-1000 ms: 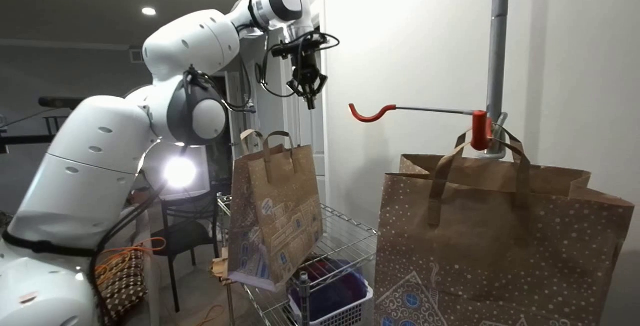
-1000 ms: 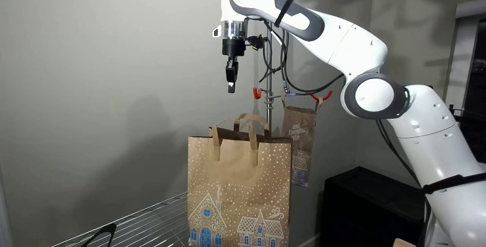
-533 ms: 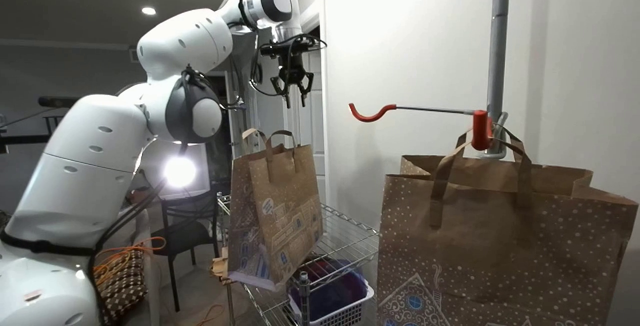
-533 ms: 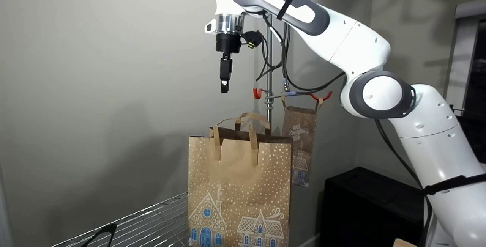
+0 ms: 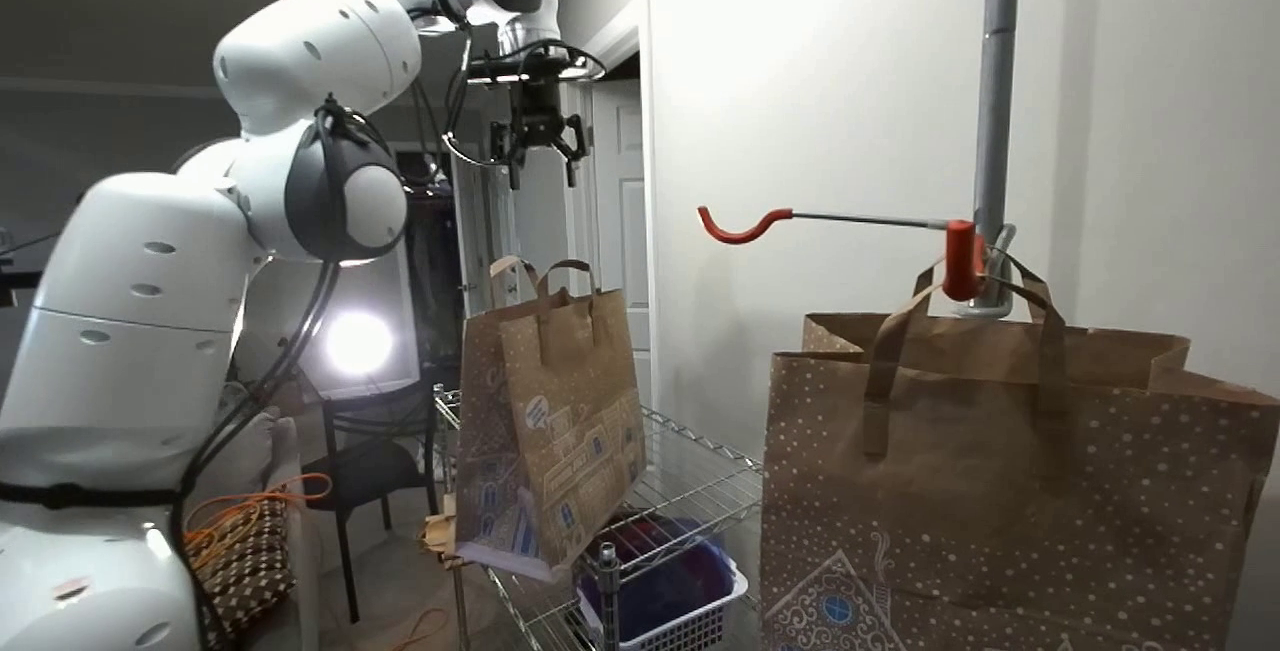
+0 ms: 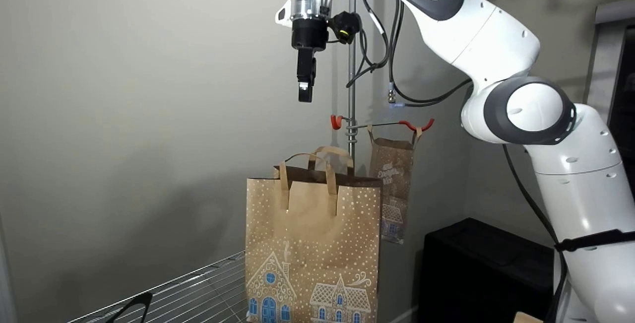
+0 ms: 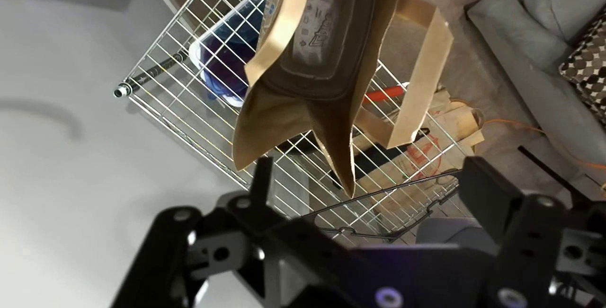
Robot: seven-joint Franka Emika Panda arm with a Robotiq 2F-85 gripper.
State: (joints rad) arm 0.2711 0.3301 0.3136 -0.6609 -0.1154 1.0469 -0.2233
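Observation:
My gripper (image 5: 543, 175) stands open in the air, its two fingers well apart with nothing between them. Below it, a brown paper bag (image 5: 575, 421) with white dots and printed houses stands on a wire shelf; this bag (image 6: 312, 228) has both handles raised. A clear gap separates the fingertips from the handles in both exterior views. Looking down in the wrist view, I see into the open bag (image 7: 326, 29), with one handle (image 7: 428, 62) splayed to the right. A black hanger (image 7: 388, 187) lies lower down, seen through the gap between the fingers.
A metal pole (image 5: 995, 81) carries a red-tipped hook (image 5: 745, 229); another brown bag (image 5: 1010, 491) hangs there. The wire shelf (image 5: 700, 451) has a white basket (image 5: 690, 626) beneath it. A black box (image 6: 486, 263) and a chair (image 5: 370, 471) stand nearby.
The jaws have gone from nearly shut to open. The arm has lifted and drawn back toward its base. The hanging bag has shifted slightly; the bag on the shelf has hardly moved.

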